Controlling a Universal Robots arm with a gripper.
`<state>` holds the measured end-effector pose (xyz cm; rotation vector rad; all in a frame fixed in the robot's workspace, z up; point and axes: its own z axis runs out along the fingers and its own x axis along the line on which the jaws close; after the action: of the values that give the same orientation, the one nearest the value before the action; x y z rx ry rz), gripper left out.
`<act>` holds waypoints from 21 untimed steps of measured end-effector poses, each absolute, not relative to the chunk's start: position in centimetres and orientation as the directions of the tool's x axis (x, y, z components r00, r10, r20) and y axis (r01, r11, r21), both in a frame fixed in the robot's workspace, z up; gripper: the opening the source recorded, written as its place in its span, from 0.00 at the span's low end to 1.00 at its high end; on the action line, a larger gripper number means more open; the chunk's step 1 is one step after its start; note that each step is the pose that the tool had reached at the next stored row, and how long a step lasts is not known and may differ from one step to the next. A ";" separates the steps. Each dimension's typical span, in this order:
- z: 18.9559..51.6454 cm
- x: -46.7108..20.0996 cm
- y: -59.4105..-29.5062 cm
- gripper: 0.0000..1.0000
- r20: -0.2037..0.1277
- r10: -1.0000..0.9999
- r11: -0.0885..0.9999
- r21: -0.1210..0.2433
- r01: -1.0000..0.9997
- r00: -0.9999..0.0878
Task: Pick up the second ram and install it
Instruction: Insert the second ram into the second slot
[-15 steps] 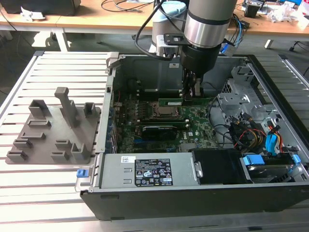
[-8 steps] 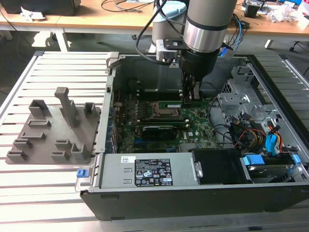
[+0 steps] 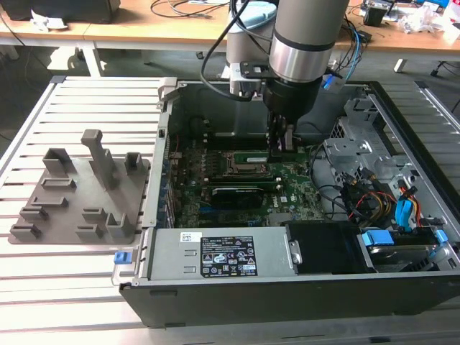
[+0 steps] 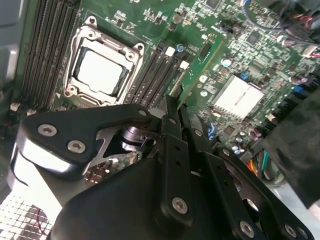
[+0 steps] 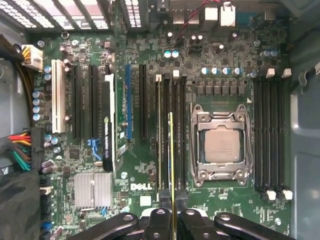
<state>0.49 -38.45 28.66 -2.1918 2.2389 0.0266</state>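
Inside the open computer case (image 3: 302, 287), the robot's hand (image 3: 279, 146) reaches down over the motherboard (image 3: 287, 188), its fingers pinching the second ram (image 5: 171, 150), a thin green stick seen edge-on. In the first wrist view the stick stands upright over the row of memory slots (image 5: 170, 130) just beside the CPU socket (image 5: 221, 146); whether it is fully seated cannot be told. In the second wrist view the same stick (image 4: 192, 75) runs away from the black fingers (image 4: 172, 120). A grey holder tray (image 3: 83, 190) lies on the slatted desk (image 3: 65, 287), right beside the case.
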 end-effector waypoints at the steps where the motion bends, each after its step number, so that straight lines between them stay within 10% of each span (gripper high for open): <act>1: 28.6 0.4 -38.3 0.14 -0.018 -1.000 0.021 0.006 -1.000 -0.021; 21: 26.9 -0.5 -38.2 0.14 -0.018 -1.000 0.021 0.006 -1.000 -0.021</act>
<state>-0.50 -38.17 26.94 -2.1917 2.2389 0.0268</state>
